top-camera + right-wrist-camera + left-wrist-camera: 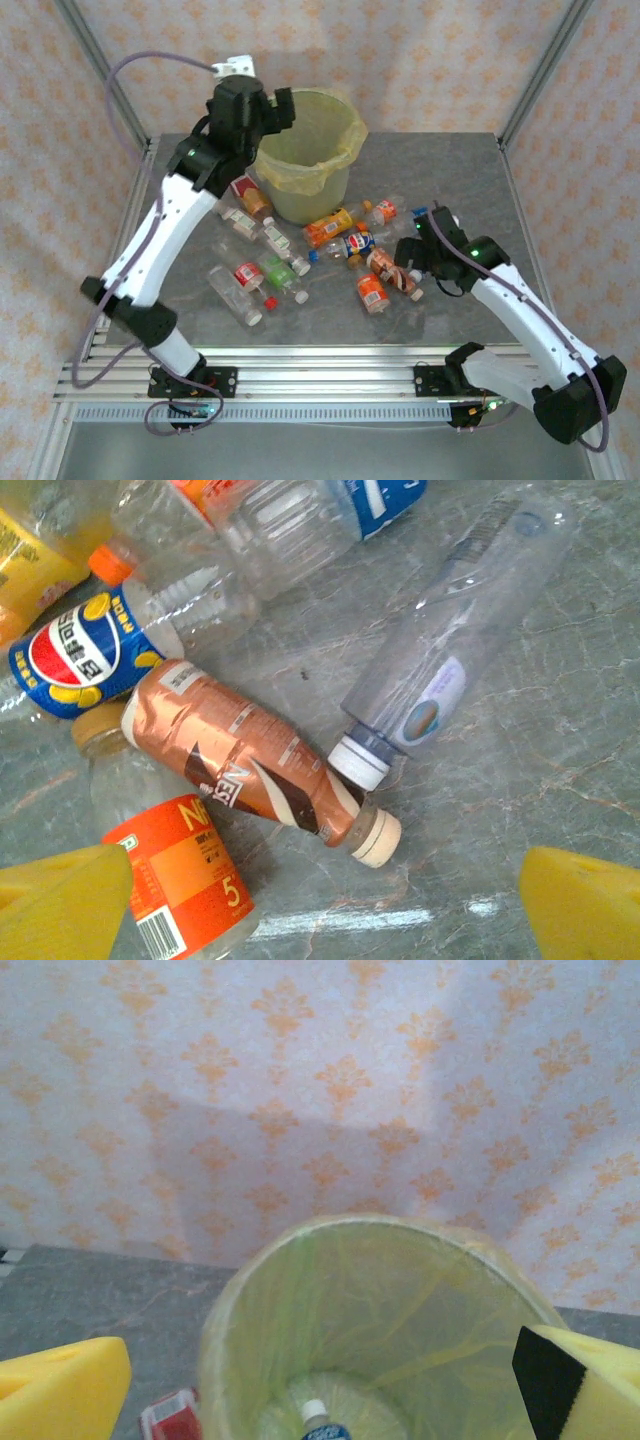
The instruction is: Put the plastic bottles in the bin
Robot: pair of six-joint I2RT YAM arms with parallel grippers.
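The left gripper hangs at the near-left rim of the bin, its jaws spread wide with nothing between them. From the left wrist view it looks at a slant into the lined bucket, where one bottle with a white cap lies at the bottom. That height and aim make sense as a drop spot: high enough to clear the folded bag, centred enough that a bottle falls inside rather than onto the rim. The other bottles lie on their sides on the table in front of the bin, a loose scatter from a red-labelled one touching the bin's foot to a tight cluster at the right. The right gripper hovers low over that cluster – jaws fully apart, empty. Its wrist view puts a brown bottle and a clear bottle with a pale cap just ahead of the fingertips, cap ends nearly touching. The open stance reads as a lineup for a pick; the brown bottle looks the likelier target, though the orange-labelled bottle beside it crowds the left finger's path.
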